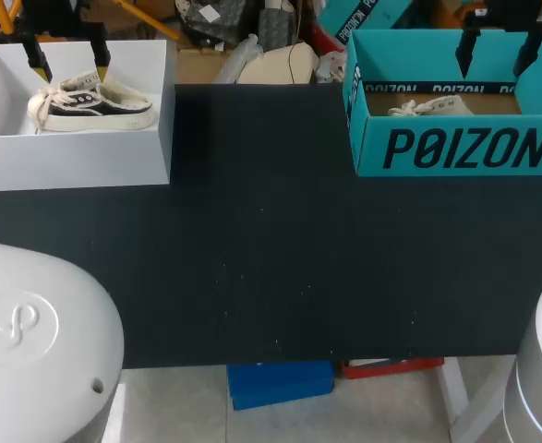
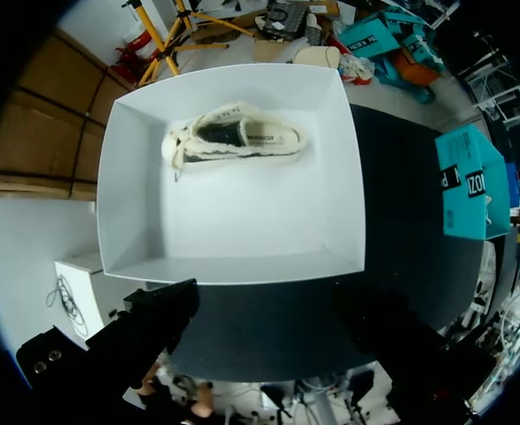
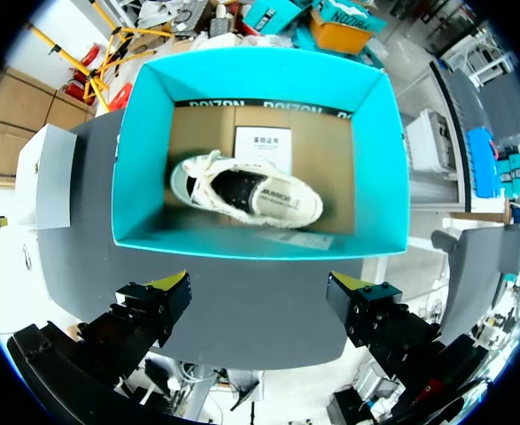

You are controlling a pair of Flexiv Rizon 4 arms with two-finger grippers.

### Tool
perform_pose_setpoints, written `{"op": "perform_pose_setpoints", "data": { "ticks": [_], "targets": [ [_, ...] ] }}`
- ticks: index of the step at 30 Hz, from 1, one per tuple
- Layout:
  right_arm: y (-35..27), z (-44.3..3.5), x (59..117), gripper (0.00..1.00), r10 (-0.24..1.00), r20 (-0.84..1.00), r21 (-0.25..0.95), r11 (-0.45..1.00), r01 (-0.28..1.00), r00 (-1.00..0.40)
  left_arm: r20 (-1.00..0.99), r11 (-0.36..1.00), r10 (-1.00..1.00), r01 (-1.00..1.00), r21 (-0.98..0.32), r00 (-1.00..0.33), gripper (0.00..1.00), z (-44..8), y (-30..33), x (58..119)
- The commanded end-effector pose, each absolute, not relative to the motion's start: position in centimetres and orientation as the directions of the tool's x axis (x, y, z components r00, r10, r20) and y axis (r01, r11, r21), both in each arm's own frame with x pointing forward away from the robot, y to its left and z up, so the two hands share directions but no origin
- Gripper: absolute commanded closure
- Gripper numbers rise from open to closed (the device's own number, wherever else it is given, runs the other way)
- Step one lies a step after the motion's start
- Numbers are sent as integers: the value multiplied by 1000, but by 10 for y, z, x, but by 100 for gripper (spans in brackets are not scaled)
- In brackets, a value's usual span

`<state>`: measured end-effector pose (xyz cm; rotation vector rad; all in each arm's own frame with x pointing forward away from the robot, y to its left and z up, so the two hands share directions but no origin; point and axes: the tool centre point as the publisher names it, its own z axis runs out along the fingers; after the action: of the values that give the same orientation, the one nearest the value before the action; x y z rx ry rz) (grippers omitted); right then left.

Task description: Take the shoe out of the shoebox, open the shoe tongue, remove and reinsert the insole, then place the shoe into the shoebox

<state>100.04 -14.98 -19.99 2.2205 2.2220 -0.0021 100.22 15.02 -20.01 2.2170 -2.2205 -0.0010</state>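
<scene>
The left gripper (image 1: pixel 67 57) hangs above the white shoebox (image 1: pixel 77 171) at the desk's (image 1: pixel 271 258) 10 o'clock corner. Its fingers are spread wide and hold nothing, probably so they can drop around the dark shoe (image 1: pixel 90 103) lying on its sole inside. The right gripper (image 1: pixel 499 51) is just as wide and empty over the teal shoebox (image 1: pixel 455 148) at 2 o'clock, where a cream shoe (image 1: pixel 427 106) rests on the cardboard floor. Neither of the 2 shoes is out yet.

Black table (image 1: pixel 271 258) carries a white shoebox (image 1: pixel 67 162) and teal shoebox (image 1: pixel 455 148)
</scene>
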Motion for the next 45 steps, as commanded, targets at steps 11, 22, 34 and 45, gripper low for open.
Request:
{"op": "perform_pose_setpoints", "data": {
  "ticks": [11, 22, 34, 45],
  "targets": [
    [-150, -200, 1000, 0, 1000, -1, -1, 1, 1000, -1, 192, 830, -553, -557, 37, -811, 0, -187, 150, 986],
    [-150, -200, 1000, 0, 1000, -1, -1, 1, 1000, -1, 192, 830, -553, -557, 37, -811, 0, -187, 150, 986],
    [-150, -200, 1000, 0, 1000, -1, -1, 1, 1000, -1, 156, 894, -448, -445, 52, -880, 0, -197, 151, 1003],
    [-150, -200, 1000, 0, 1000, -1, -1, 1, 1000, -1, 101, 919, -361, -372, -128, -927, 0, -224, 169, 1032]
  ]
}}
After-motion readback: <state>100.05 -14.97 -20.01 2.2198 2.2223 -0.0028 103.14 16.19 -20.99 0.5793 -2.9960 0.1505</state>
